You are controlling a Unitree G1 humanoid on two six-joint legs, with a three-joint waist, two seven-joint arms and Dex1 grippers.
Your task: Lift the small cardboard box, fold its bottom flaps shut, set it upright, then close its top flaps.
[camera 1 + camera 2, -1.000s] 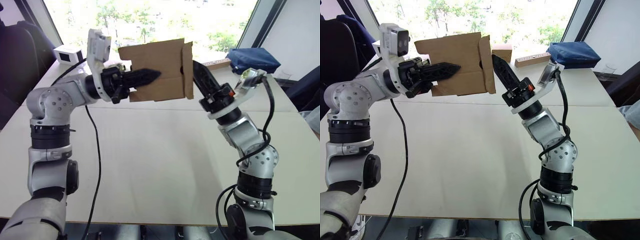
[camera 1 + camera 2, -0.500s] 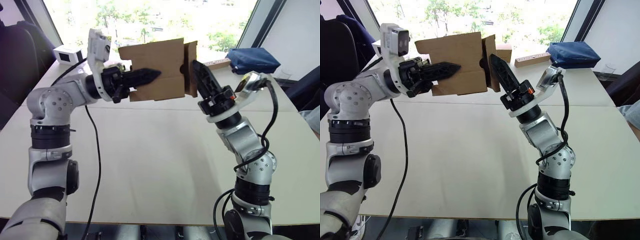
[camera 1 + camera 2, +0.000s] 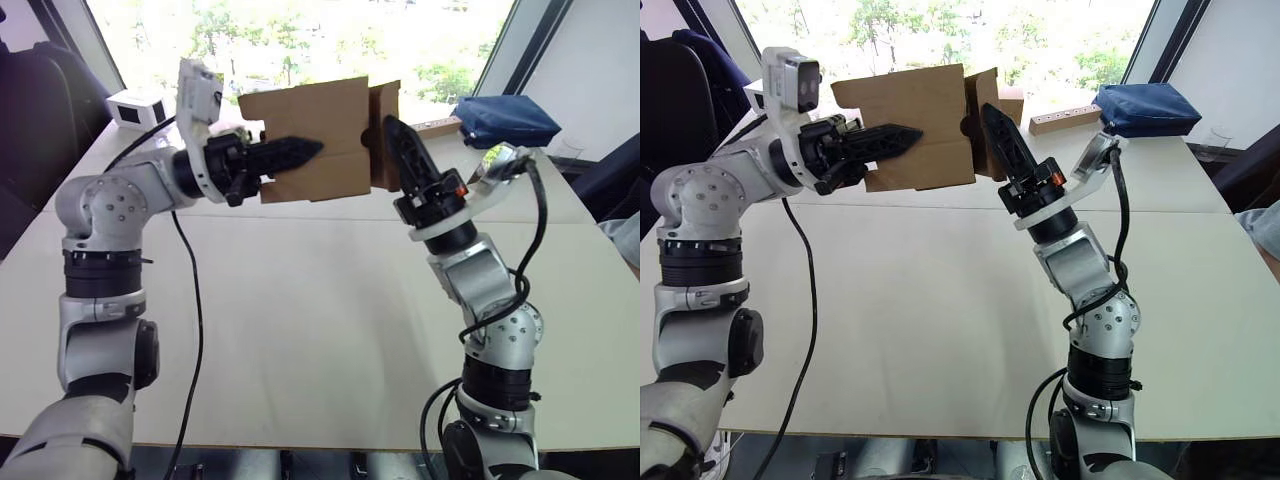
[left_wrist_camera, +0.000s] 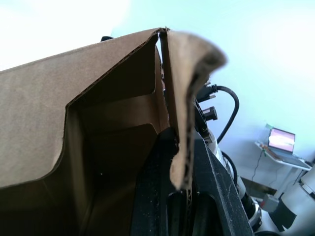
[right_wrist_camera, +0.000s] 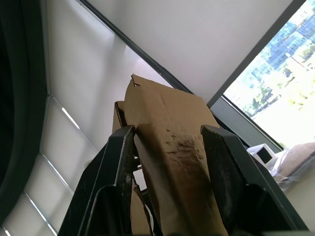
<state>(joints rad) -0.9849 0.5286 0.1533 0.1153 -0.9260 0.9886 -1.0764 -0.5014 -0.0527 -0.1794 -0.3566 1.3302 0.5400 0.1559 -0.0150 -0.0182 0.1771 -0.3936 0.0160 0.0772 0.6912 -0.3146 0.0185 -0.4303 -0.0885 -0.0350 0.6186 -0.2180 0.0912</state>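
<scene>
Two arms raised over the table (image 3: 330,300), both meeting at the small cardboard box (image 3: 315,140), which is held in the air above the table's far half, in front of the window.

Eye views: left arm bent at the elbow, forearm roughly level, reaching inward. Left end effector (image 3: 300,152) lies across the box's near face, dark fingers pointing toward the box's right end. Right arm rises from the table's near edge, forearm angled up and inward. Right end effector (image 3: 992,122) points up at the box's right end, where a side flap (image 3: 386,135) stands out from the carton; its tips are at that flap. Behind the box: white box (image 3: 140,106) on the table far left, blue bag (image 3: 505,120) far right, wooden block (image 3: 1065,119) just beside the bag.

Left wrist view: box wall runs between the left end effector's fingers (image 4: 216,196), edge-on; clamped on that wall. Open brown interior of the box beside it.

Right wrist view: two black fingers (image 5: 115,167) spread apart, a creased brown flap standing between them; whether they press on it, can't tell.
</scene>
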